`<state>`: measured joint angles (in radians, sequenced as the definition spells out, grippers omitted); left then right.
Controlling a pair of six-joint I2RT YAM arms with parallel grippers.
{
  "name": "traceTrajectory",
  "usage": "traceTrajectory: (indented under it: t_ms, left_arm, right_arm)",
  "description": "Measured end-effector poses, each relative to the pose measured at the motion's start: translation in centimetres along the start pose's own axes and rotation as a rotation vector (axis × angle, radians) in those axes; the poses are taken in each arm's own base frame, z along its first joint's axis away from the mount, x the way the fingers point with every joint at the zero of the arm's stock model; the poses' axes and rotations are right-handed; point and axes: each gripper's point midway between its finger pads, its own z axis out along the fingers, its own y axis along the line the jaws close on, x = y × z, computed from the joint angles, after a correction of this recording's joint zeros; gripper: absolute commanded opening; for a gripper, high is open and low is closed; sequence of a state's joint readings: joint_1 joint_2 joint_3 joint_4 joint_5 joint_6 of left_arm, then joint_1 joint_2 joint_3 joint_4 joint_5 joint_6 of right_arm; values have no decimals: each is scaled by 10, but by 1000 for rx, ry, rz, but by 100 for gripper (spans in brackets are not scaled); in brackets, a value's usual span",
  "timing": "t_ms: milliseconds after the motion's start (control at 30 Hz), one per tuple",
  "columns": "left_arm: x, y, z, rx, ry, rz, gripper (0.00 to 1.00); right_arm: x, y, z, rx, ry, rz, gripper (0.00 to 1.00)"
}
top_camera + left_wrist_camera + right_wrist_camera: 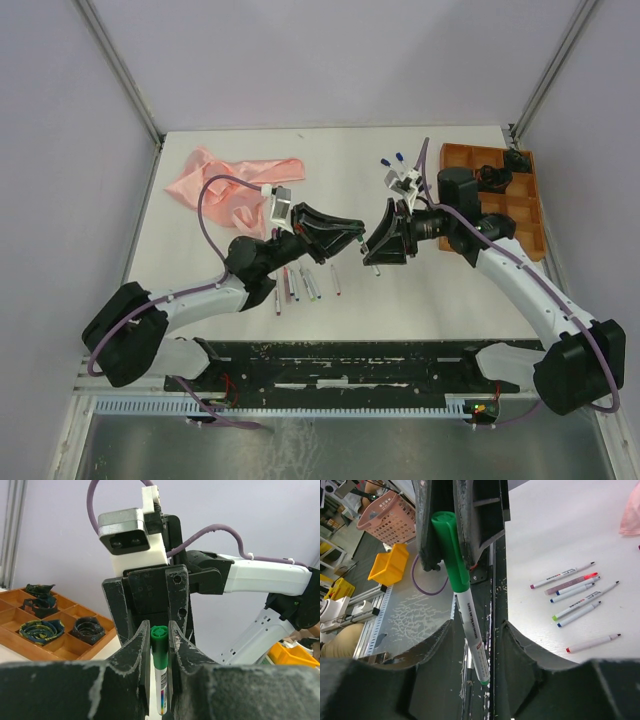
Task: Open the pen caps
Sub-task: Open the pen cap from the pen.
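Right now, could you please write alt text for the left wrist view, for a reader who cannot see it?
A green-ended white pen stands clamped in the left gripper at the frame's bottom, its top closely flanked by the right gripper, which faces the camera. Behind at left, a wooden tray holds dark coiled items.

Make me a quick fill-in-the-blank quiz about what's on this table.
1. The pen held above the table has a ___ cap.
2. The crumpled cloth on the table is ___.
3. The wooden tray lies on the robot's ___ side.
Missing words: green; pink; right.
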<state>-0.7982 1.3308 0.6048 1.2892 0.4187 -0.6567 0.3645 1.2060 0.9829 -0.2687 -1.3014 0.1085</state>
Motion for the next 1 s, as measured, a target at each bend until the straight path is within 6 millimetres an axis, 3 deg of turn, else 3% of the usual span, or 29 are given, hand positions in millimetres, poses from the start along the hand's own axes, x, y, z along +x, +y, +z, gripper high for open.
traceTrajectory:
  t_ms: [233,267,367,400,467,567,1000]
  left_arm:
    - [-1,5,1,-27,-12,11,4]
    - [-2,6,1,-34,-15,10,10]
    - [-2,11,1,-57,-20,5,47]
    - [-2,13,1,-69,-20,3,53]
    - [4,21,0,-107,0,-15,56]
    - [16,33,-1,-172,55,-49,54]
    - [21,37,-1,-236,109,-112,19]
  right_arm:
    - [4,2,4,-14,5,12,6]
    - [4,2,4,-17,4,4,2]
    - [3,1,4,-16,2,-13,0]
    - [3,1,4,-15,3,-13,0]
    - [6,1,3,-11,9,-1,0]
    - [12,-2,2,11,20,20,0]
    - [14,-17,-1,91,23,30,0]
